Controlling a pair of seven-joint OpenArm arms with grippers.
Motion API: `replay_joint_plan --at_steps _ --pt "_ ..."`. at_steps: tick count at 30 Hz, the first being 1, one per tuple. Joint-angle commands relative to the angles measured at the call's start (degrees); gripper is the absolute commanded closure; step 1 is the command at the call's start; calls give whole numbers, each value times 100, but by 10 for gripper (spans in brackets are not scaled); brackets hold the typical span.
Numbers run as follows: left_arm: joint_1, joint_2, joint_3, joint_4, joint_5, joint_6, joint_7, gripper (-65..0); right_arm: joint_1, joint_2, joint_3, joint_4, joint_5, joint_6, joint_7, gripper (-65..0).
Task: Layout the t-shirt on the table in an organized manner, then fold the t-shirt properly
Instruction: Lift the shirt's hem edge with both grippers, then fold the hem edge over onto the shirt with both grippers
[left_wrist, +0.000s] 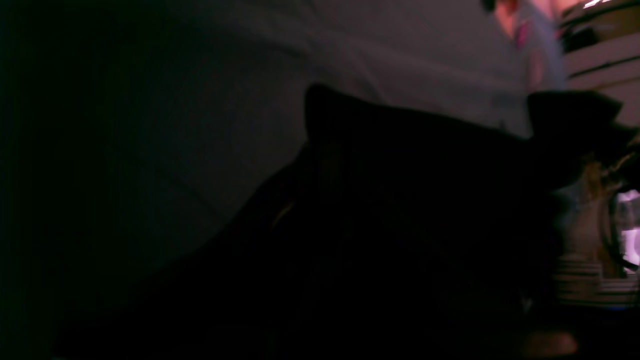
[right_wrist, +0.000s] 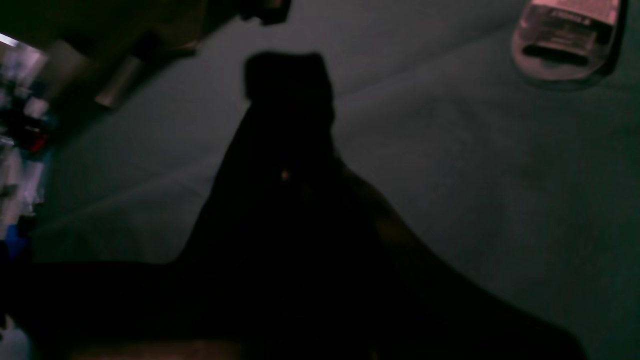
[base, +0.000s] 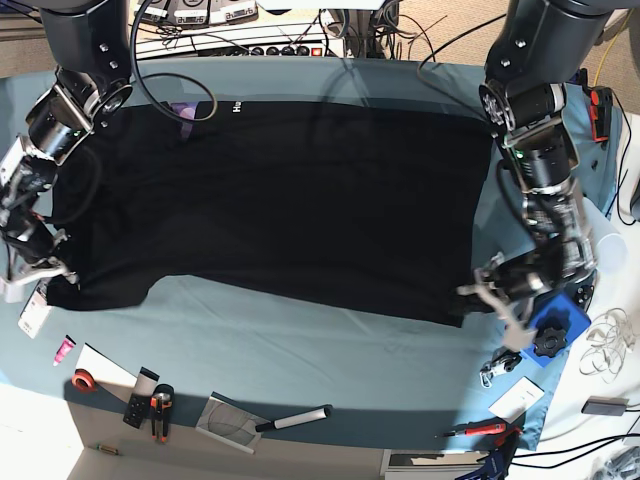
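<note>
The black t-shirt (base: 280, 200) lies spread nearly flat on the teal table (base: 300, 350), with a small white print near its far edge. My left gripper (base: 478, 292) sits at the shirt's near right corner, shut on the cloth. At the near left corner my right gripper (base: 52, 268) is shut on the shirt's edge. Both wrist views are dark and blurred. Black t-shirt cloth (left_wrist: 400, 225) covers part of the left wrist view, and black cloth (right_wrist: 280, 250) drapes from a dark finger (right_wrist: 287, 75) over the table (right_wrist: 500, 200) in the right wrist view.
Along the near edge lie a red tape roll (base: 84, 380), cutters (base: 160, 412), a white marker (base: 295, 420) and a red screwdriver (base: 478, 430). A black knob (base: 550, 340) on a blue pad sits by the left gripper. A power strip (base: 270, 48) and cables run along the far edge.
</note>
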Motion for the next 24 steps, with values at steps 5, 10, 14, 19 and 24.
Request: replay_joint_plan --at_steps 5,10,14,19,24 --pt "-42 -68 -358 103 -1169 -42 870 0 -31 146 507 107 796 244 -514 0" --pt "299 -68 -358 310 -1943 -20 1317 0 -568 144 872 350 1231 244 -719 0" --pt "713 -66 -358 1045 -2179 153 1317 0 -1132 142 999 984 1456 244 -850 0" --pt "1360 -66 -354 2267 -1945 109 1317 0 -1840 142 997 2055 1733 244 -1054 0" --pt "1943 -66 -354 2699 -1751 133 1317 0 -2417 142 999 2758 1969 244 -1121 0"
